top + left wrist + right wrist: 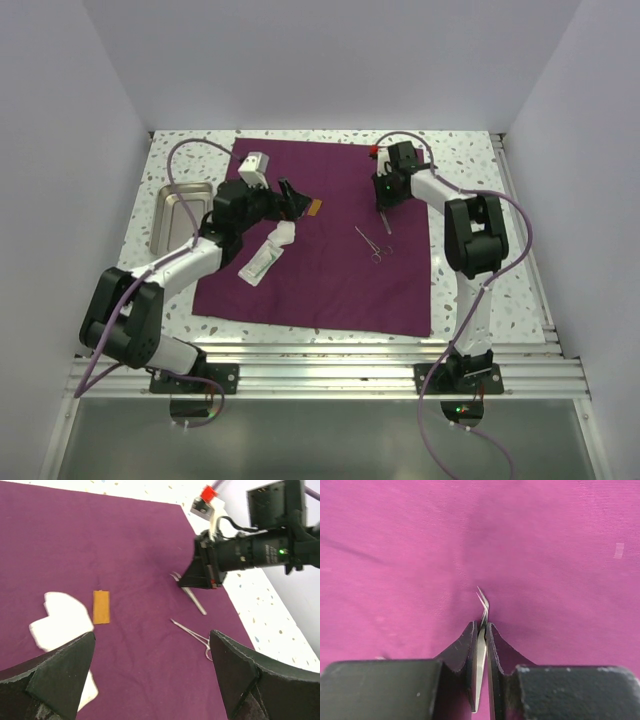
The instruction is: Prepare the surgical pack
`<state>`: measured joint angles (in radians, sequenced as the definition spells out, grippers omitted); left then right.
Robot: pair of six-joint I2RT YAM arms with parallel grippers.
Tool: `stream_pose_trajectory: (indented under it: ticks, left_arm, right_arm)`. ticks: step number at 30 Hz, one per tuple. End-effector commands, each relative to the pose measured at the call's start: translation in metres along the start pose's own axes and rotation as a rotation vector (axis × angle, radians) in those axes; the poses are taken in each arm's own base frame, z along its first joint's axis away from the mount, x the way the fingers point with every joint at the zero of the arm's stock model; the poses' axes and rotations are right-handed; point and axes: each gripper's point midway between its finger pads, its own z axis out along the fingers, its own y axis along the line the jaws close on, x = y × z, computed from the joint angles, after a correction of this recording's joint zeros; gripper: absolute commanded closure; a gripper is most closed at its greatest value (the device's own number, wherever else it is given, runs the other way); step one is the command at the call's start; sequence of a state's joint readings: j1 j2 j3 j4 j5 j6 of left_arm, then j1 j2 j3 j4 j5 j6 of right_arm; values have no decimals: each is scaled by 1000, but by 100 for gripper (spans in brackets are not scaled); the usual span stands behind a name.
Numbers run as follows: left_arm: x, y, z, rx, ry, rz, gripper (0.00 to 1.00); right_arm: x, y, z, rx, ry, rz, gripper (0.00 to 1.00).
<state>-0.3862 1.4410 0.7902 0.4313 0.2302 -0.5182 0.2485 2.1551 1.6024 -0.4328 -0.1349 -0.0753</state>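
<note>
Over purple cloth (pixel 545 540), right fingers (pixel 461 650) pinch tweezers (pixel 480 652).

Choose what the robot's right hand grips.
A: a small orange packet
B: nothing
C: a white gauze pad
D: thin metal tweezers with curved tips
D: the right wrist view shows the right hand shut on the thin metal tweezers with curved tips, over the plum-purple cloth.

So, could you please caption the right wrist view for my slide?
Right gripper shut on thin curved-tip tweezers, purple cloth filling the background.
</note>
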Motion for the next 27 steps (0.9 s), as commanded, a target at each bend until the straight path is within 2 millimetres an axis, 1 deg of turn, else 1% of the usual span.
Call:
stream_pose_trajectory:
  ticks: [1, 2, 3, 4, 5, 6, 7, 8, 9, 10, 11, 12, 13, 14, 15, 16, 17, 18, 19, 20, 24, 25, 27]
  left_arm:
    - [-10, -22, 10, 126, 13, 63, 0]
    - [-8, -29, 13, 169, 31, 66, 0]
    - [1, -28, 17, 177, 56, 59, 0]
    - [3, -34, 20, 200, 55, 64, 0]
    - [7, -35, 23, 206, 60, 55, 0]
    - [16, -37, 27, 209, 78, 42, 0]
    - [15, -39, 30, 220, 67, 39, 0]
    - [17, -42, 32, 224, 69, 21, 0]
    - [23, -41, 36, 211, 74, 5, 0]
    - [23, -41, 38, 202, 67, -11, 0]
    - [25, -40, 40, 190, 67, -54, 0]
    - [31, -42, 41, 196, 72, -70, 0]
    - [27, -49, 42, 215, 53, -89, 1]
    - [31, -49, 44, 215, 53, -94, 1]
    - [35, -59, 45, 231, 56, -93, 2]
    - [37, -62, 47, 234, 60, -92, 2]
    - [38, -65, 50, 234, 59, -94, 2]
    - [41, -74, 51, 254, 64, -91, 4]
    - [43, -76, 52, 260, 70, -93, 6]
    - [45, -80, 55, 270, 80, -104, 7]
    - [50, -93, 56, 307, 93, -117, 11]
    - [50, -94, 57, 311, 92, -117, 14]
    - [52, -100, 57, 326, 97, -113, 19]
  right_arm:
    - [-37, 28, -29, -122, -123, 71, 100]
    - [-36, 32, -30, -141, -126, 86, 100]
    - [-38, 38, -35, -170, -138, 125, 100]
    - [-47, 41, -43, -181, -175, 141, 100]
    - [-45, 45, -45, -196, -180, 163, 100]
    - [-52, 55, -58, -245, -214, 197, 100]
    - [-63, 58, -64, -258, -267, 210, 100]
    - [-57, 60, -65, -269, -269, 239, 100]
    - [-59, 65, -70, -291, -286, 283, 100]
    - [-74, 70, -84, -316, -356, 286, 100]
    - [-67, 70, -84, -318, -355, 315, 100]
    - [-70, 73, -90, -332, -374, 359, 100]
    - [-83, 74, -103, -348, -442, 364, 100]
    - [-78, 76, -104, -352, -443, 386, 100]
    - [-79, 78, -108, -362, -454, 429, 100]
    - [-84, 81, -114, -373, -485, 435, 100]
    - [-84, 84, -123, -378, -505, 438, 100]
    - [-84, 88, -126, -377, -514, 450, 100]
    - [-84, 94, -130, -381, -524, 446, 100]
    - [-85, 96, -135, -376, -537, 446, 100]
    - [-87, 107, -146, -415, -553, 453, 100]
    - [-85, 113, -147, -425, -551, 447, 100]
    - [-85, 118, -150, -425, -558, 442, 100]
